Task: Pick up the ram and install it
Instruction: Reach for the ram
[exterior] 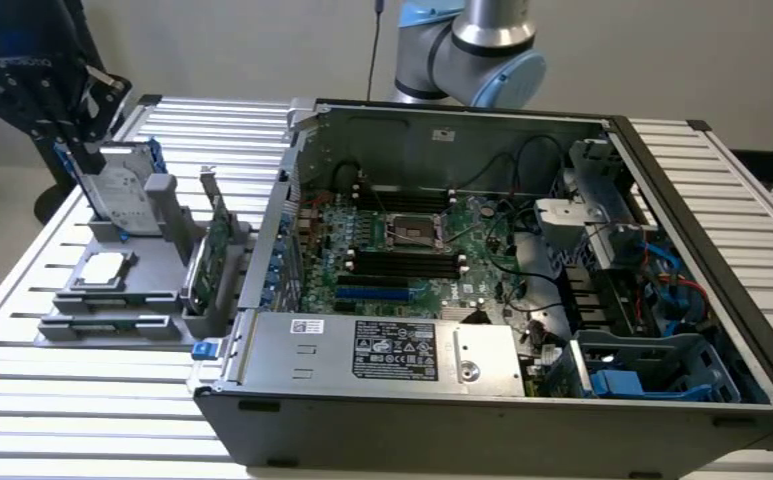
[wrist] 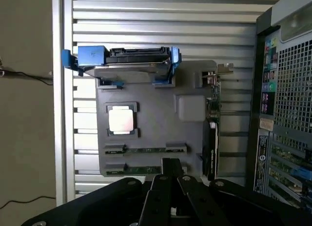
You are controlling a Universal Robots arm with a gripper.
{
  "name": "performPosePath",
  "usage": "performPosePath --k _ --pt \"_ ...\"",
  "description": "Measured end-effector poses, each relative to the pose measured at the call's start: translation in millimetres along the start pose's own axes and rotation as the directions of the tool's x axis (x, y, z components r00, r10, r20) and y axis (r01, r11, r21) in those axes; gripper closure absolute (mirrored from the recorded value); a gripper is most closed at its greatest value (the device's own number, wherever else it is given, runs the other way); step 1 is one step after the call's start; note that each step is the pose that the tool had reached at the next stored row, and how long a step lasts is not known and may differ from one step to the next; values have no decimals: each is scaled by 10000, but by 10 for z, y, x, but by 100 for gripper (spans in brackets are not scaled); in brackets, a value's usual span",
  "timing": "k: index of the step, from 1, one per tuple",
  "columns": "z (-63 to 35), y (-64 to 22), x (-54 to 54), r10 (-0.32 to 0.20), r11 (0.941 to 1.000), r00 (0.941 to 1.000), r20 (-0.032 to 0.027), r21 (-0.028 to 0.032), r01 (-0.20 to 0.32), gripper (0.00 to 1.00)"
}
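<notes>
Two thin green ram sticks [wrist: 145,149] stand edge-on in slots of the grey parts holder [wrist: 151,109], one behind the other; the second one [wrist: 139,169] is nearest my fingertips. In the exterior view the ram [exterior: 103,322] shows as a green strip at the holder's front end. My gripper [wrist: 170,168] hangs above the holder with its black fingers [wrist: 165,187] together and nothing between them. From the exterior view, the gripper [exterior: 77,150] is high over the holder's back left, by the hard drive. The motherboard's black memory slots [exterior: 406,265] lie inside the open computer case [exterior: 493,400].
The holder also carries a silver hard drive with blue rails [wrist: 129,60], a CPU [wrist: 121,121] and an upright expansion card [wrist: 212,133]. All stands on a slatted aluminium table [exterior: 79,400]. The case's perforated back wall [wrist: 287,113] rises close beside the holder.
</notes>
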State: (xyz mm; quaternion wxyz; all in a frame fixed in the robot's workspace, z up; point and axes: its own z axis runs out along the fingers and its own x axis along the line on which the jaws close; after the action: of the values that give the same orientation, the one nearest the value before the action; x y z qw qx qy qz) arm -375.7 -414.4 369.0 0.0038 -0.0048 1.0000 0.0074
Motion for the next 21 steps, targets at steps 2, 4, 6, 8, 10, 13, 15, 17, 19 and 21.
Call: performPosePath --k 2,4,6,8,10,13,15,17,19,21 --pt "-1 -35 12 -55 10000 10000 -1 0 55 89" --pt "-1 -76 23 -104 9999 9999 -1 -1 104 89" --pt "-2 -115 34 -148 9999 9999 -3 -1 148 89" --pt "-3 -154 45 -191 9998 9998 -3 -1 191 89" --pt "-3 -189 57 -234 9997 9997 -4 -2 234 89" --pt "-3 -228 75 -322 9995 9995 -5 -2 322 89" --pt "-3 -252 85 -385 9993 9993 -7 -2 385 89" --pt "-1 -274 94 -454 9990 9990 -7 -3 454 89" --pt "1 -295 102 -521 9986 9986 -9 -3 521 89" --pt "3 -316 111 -587 9983 9983 -9 -5 587 89"
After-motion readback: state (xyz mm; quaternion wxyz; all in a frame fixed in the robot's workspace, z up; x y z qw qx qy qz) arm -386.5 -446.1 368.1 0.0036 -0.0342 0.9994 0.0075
